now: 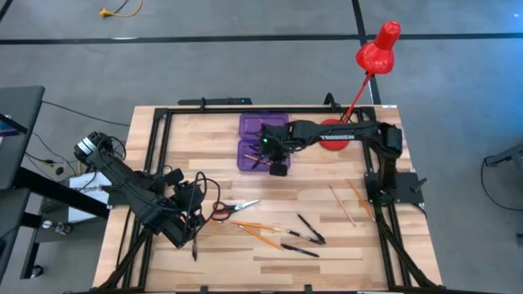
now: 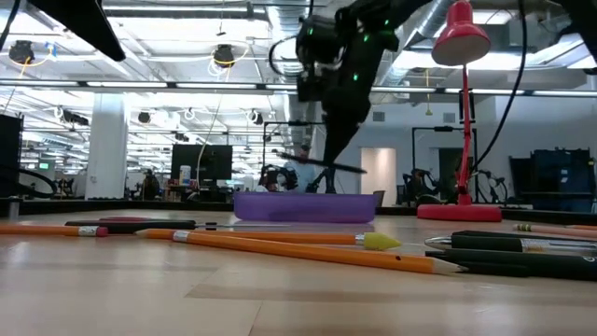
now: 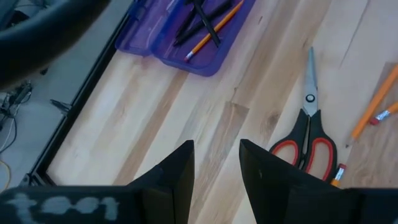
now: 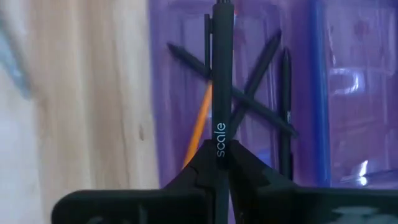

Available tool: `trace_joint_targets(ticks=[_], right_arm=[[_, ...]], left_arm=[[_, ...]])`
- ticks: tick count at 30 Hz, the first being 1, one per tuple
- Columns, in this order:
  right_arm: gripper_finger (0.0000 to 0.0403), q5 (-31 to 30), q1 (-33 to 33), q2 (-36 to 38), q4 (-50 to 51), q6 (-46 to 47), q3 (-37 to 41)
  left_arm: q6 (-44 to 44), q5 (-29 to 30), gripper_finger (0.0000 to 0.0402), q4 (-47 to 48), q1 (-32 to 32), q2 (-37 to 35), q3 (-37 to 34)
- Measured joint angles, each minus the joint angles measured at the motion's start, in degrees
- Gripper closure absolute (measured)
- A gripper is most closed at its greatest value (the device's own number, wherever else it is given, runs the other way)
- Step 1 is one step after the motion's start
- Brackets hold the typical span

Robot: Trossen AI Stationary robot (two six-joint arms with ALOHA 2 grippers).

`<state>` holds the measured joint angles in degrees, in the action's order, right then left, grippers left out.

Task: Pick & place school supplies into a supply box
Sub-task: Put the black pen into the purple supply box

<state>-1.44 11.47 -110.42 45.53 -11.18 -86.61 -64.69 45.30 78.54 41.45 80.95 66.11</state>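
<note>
In the right wrist view the pen [image 4: 222, 74] runs off the picture's edge; in the left wrist view the scissors' [image 3: 309, 134] handles are partly hidden behind the left fingers [image 3: 267, 177].

The right gripper [image 1: 273, 157] reaches toward nine o'clock with fingers clamped, while the left gripper [image 3: 216, 163] (fingers slightly parted) waits pointing toward two o'clock.

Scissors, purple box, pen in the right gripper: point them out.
scissors [image 3: 309, 127]: left wrist view, at the pivot, just above the red handles.
purple box [image 2: 303, 207]: low view, on its front wall.
pen [image 4: 222, 81]: right wrist view, on the black barrel above the fingers of the right gripper [image 4: 221, 163].
</note>
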Motion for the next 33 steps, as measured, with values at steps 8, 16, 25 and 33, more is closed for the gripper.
trace_joint_targets(ticks=[8, 16, 25, 33], right_arm=[[0.0364, -2.34, 2.57, -1.89, -2.28, 2.92, 0.00], [0.0288, -1.23, 5.14, -1.69, -3.12, 5.18, -0.24], [0.0221, 1.53, 1.60, 0.85, -0.32, 2.25, -3.38], [0.0232, 1.56, -5.05, 10.13, 0.78, -3.12, -3.38]], left_arm=[[-0.89, -0.94, 0.0285, 0.10, 0.02, 0.00, 0.00], [1.49, -3.61, 0.0285, 0.14, -1.21, 0.00, 0.00], [5.86, -9.52, 0.0285, -0.01, -1.92, 0.00, -0.01], [10.33, -16.69, 0.0285, -11.97, -0.67, 0.02, -8.63]])
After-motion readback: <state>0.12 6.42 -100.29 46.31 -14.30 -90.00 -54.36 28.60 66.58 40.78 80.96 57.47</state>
